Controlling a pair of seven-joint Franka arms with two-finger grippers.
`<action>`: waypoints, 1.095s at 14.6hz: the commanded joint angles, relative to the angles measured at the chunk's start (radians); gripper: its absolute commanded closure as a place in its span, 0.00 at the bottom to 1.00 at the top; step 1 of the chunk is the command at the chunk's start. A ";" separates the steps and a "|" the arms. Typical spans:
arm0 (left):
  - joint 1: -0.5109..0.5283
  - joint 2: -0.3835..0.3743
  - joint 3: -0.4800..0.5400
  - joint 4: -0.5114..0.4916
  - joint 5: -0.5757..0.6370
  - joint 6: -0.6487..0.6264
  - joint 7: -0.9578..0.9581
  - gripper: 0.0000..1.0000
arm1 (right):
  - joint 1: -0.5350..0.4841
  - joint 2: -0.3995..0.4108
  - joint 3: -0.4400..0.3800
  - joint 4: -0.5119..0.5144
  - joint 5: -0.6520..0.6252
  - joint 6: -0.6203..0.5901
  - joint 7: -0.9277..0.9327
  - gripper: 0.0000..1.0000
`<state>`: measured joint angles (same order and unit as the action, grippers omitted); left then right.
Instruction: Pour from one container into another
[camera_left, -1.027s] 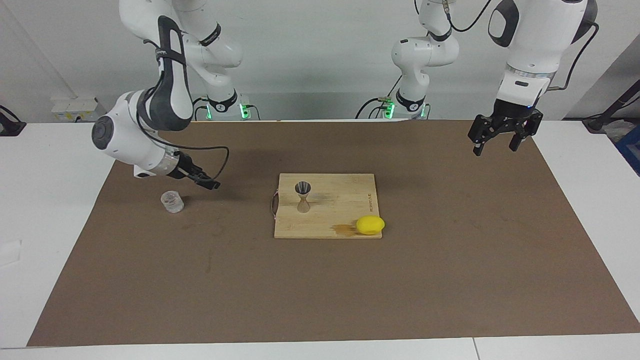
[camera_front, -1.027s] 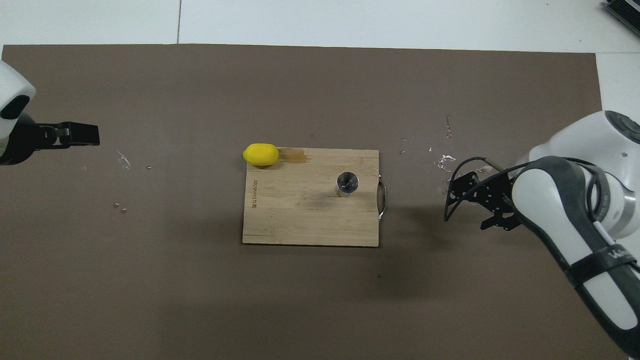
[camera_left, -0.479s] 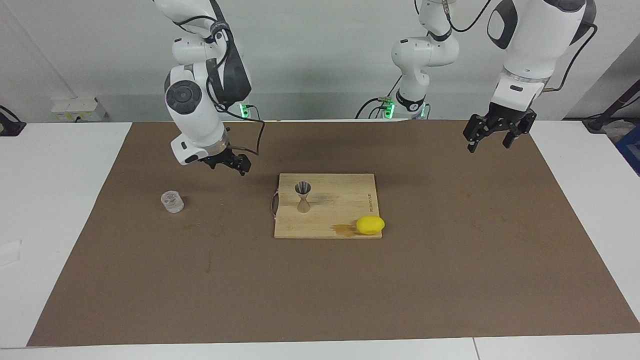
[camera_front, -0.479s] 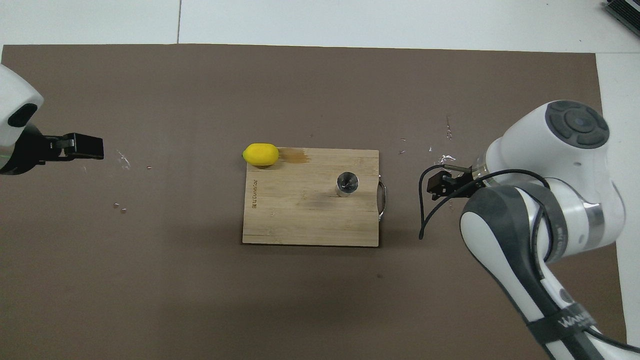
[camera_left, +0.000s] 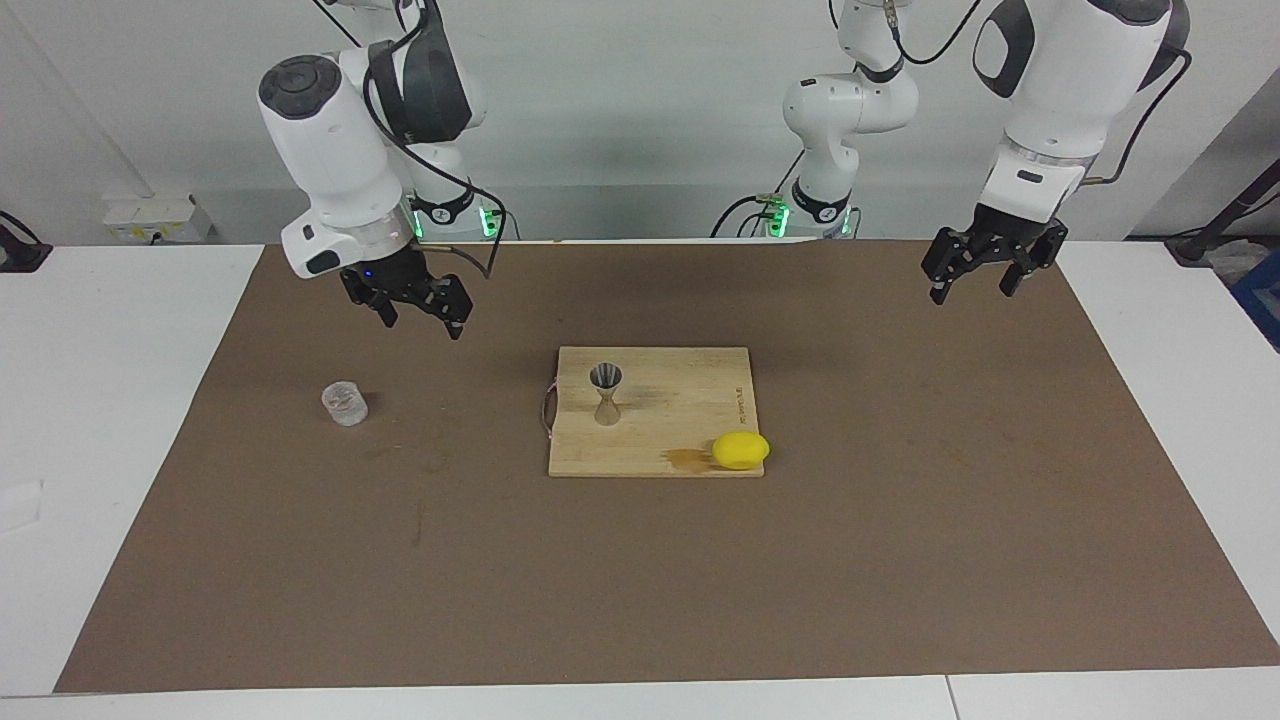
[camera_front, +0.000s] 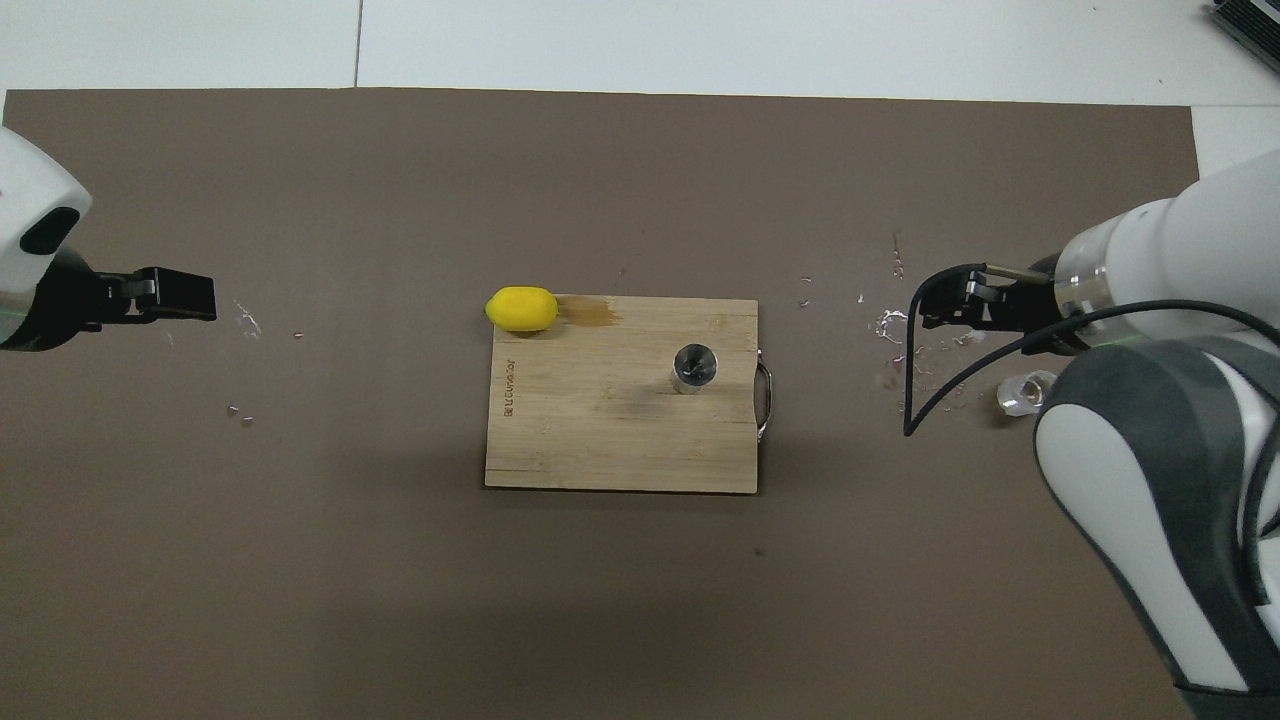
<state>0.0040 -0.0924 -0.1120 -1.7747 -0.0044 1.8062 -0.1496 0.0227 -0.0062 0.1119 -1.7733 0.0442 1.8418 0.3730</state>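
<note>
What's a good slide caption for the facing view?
Both open grippers, right and left, hover empty; jigger on board.

My table (camera_left: 120, 420) is white, with a big brown mat (camera_left: 900, 520) spread over most of it. At the mat's middle lies my wooden cutting board (camera_left: 680, 400), and in the facing view a small clear glass (camera_left: 344, 403) stands on the mat out at the board's 9 o'clock, well apart from it. A yellow lemon (camera_left: 741, 450) rests at the board's 5 o'clock corner, almost wholly on the wood as far as I can tell.
</note>
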 joint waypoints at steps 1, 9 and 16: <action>-0.012 -0.015 0.009 -0.009 -0.036 -0.015 -0.011 0.00 | -0.053 0.026 0.008 0.080 -0.024 -0.004 -0.097 0.00; -0.010 -0.017 0.014 -0.006 -0.034 -0.065 -0.018 0.00 | -0.081 0.012 0.005 0.141 -0.072 -0.085 -0.192 0.00; 0.005 0.009 0.017 0.030 -0.025 -0.025 -0.018 0.00 | -0.073 0.012 -0.015 0.199 -0.064 -0.208 -0.195 0.00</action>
<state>0.0068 -0.0933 -0.0987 -1.7565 -0.0281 1.7726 -0.1565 -0.0536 -0.0009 0.1091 -1.6176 -0.0039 1.6867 0.2012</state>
